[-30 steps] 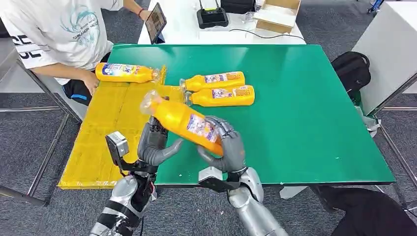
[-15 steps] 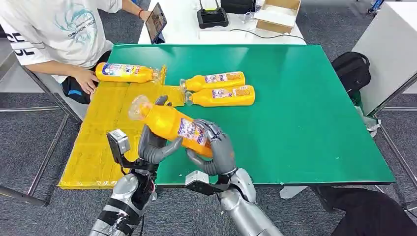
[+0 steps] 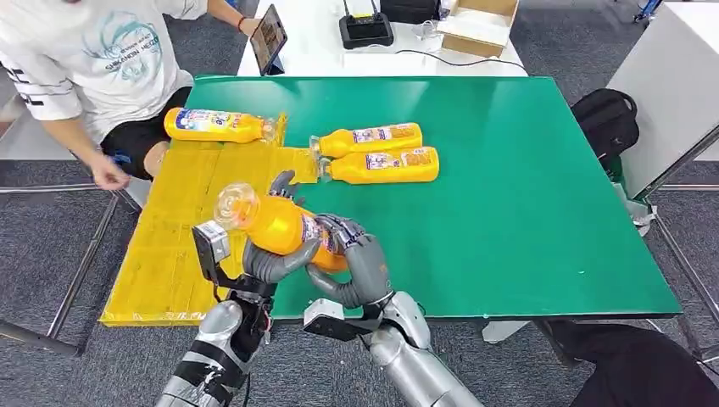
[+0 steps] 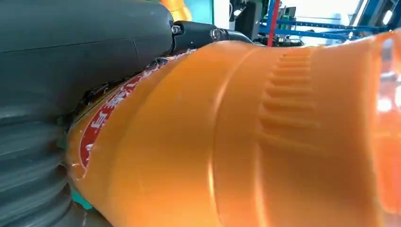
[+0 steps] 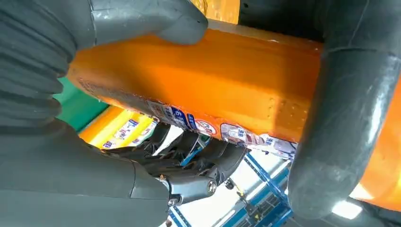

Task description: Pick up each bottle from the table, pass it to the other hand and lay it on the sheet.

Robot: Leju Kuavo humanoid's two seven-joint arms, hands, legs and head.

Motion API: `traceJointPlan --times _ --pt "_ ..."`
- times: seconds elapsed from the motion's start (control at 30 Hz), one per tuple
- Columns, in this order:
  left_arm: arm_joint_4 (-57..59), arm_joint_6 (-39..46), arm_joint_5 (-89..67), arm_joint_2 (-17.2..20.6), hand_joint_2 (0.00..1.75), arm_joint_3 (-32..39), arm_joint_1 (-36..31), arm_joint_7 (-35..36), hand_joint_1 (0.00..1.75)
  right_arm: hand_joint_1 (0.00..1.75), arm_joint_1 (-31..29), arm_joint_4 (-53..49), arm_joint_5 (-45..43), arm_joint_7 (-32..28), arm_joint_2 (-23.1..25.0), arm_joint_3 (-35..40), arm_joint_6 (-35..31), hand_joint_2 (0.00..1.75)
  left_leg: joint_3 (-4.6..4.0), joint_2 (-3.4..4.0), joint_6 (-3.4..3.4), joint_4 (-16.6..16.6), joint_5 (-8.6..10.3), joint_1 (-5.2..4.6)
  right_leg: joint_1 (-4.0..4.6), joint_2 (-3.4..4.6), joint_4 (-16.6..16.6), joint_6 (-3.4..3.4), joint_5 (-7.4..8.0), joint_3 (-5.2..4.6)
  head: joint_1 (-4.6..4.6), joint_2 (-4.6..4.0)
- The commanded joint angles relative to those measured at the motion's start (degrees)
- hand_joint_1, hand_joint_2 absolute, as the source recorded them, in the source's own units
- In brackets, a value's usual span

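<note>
Both hands grip one orange bottle (image 3: 280,225) in the air above the near edge of the green tabletop (image 3: 526,212), at about 7 o'clock in the head view. The left hand (image 3: 273,246) wraps the bottle's upper half from below, its thumb across the front and its fingertips showing above the far side; the right hand (image 3: 349,264) is closed over the base end, which it hides. The label is mostly covered by the fingers. The clear cap points to 10 o'clock, over the yellow sheet (image 3: 174,237).

In the left wrist view the bottle (image 4: 246,142) is so close that its cap end runs off the edge and glare washes it out. In the right wrist view the right thumb and fingers clasp the bottle (image 5: 213,80), and the left hand's thumb (image 5: 350,118) crosses it; the label print is too blurred to read.

A second bottle (image 3: 216,125) lies on the sheet's far end at 11 o'clock. Two more bottles (image 3: 369,140) (image 3: 381,165) lie side by side on the tabletop at 12 o'clock, caps touching the sheet's edge. A person in a white shirt (image 3: 93,59) sits at 10 o'clock, face cut off, one hand (image 3: 108,174) hanging beside the sheet. A tablet (image 3: 268,38), a black box (image 3: 365,30) and a carton (image 3: 476,25) stand on a white table beyond. A black bag (image 3: 606,119) lies at 2 o'clock.
</note>
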Motion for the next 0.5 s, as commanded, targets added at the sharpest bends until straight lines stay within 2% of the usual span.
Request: traceJointPlan --times 0.03,0.4,0.43,0.47,0.5 --pt "0.45 -0.16 1.36 -0.8 1.75 0.25 -1.9 -0.36 1.75 1.75 -0.98 5.86 -0.91 -0.67 -0.09 4.64 2.13 1.75 0.13 -0.04 0.05 -0.02 -0.05 0.03 0.06 -0.1 -0.04 -0.13 -0.06 0.16 0.0 0.0" --pt "-0.01 0.54 1.15 -0.77 1.75 0.23 -2.02 -0.5 1.75 1.75 -1.0 5.4 -1.55 -0.33 -0.19 4.46 2.22 1.75 0.16 -0.07 0.07 0.0 -0.06 0.05 0.09 -0.15 -0.04 -0.16 -0.08 0.21 0.0 0.0" --pt "-0.05 0.56 1.12 -0.74 1.75 0.23 -2.05 -0.54 1.75 0.93 -0.98 5.31 -1.59 -0.34 -0.18 4.32 1.91 1.75 0.2 -0.07 0.08 -0.01 -0.08 0.05 0.09 -0.16 -0.05 -0.19 -0.09 0.24 0.0 0.0" --pt "-0.15 0.69 0.96 -0.68 1.75 0.21 -2.14 -0.66 1.75 0.0 -0.98 5.16 -1.94 -0.32 -0.07 3.94 1.58 1.75 0.11 -0.08 0.06 0.0 -0.05 0.04 0.07 -0.14 -0.04 -0.13 -0.06 0.16 0.0 0.0" --pt "-0.23 0.96 0.83 -0.64 1.75 0.3 -2.21 -0.75 1.75 0.0 -0.96 4.98 -2.44 -0.28 0.09 3.45 1.29 1.75 0.17 -0.08 0.07 0.01 -0.07 0.04 0.09 -0.15 -0.04 -0.17 -0.09 0.22 0.0 0.0"
